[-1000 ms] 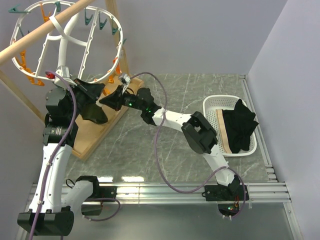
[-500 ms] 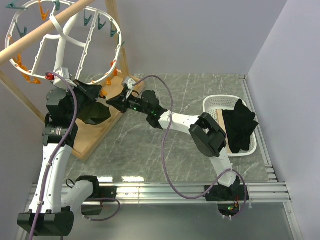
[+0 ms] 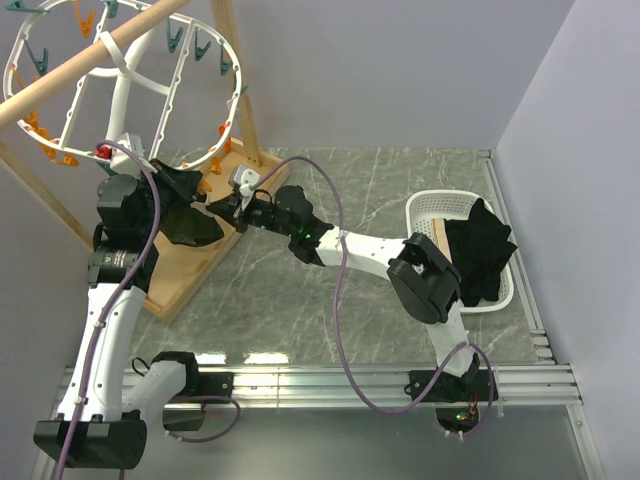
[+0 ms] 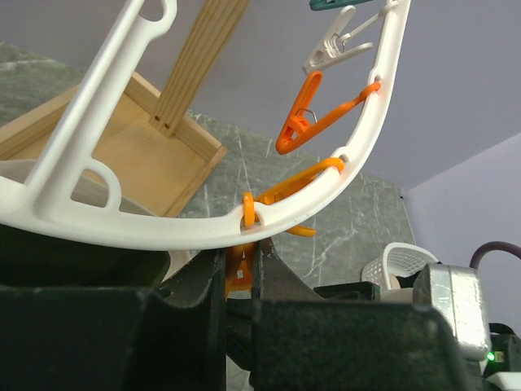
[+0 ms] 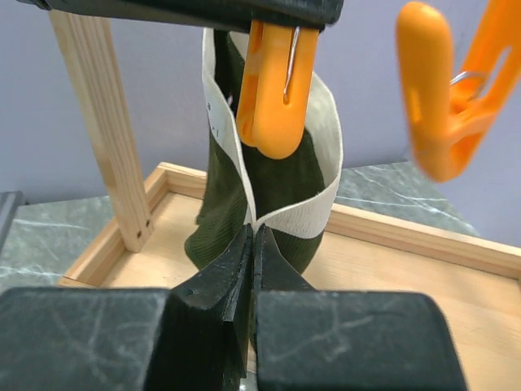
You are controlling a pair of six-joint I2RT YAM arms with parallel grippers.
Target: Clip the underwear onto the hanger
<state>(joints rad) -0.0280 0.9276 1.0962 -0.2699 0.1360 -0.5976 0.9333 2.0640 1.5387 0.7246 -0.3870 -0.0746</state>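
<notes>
right arm (image 3: 372, 251) moved slightly right | right jaws pinch underwear (image 5: 281, 179) | left jaws squeeze orange clothespin (image 5: 273, 94)

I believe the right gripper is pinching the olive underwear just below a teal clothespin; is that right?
Not quite: the clothespin above the underwear is orange, not teal, as the right wrist view shows; the right gripper does pinch the fabric.

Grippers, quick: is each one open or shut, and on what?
Left gripper: closed, squeezing an orange clothespin on the hanger.
Right gripper: closed, pinching the underwear at its pale band.
</notes>
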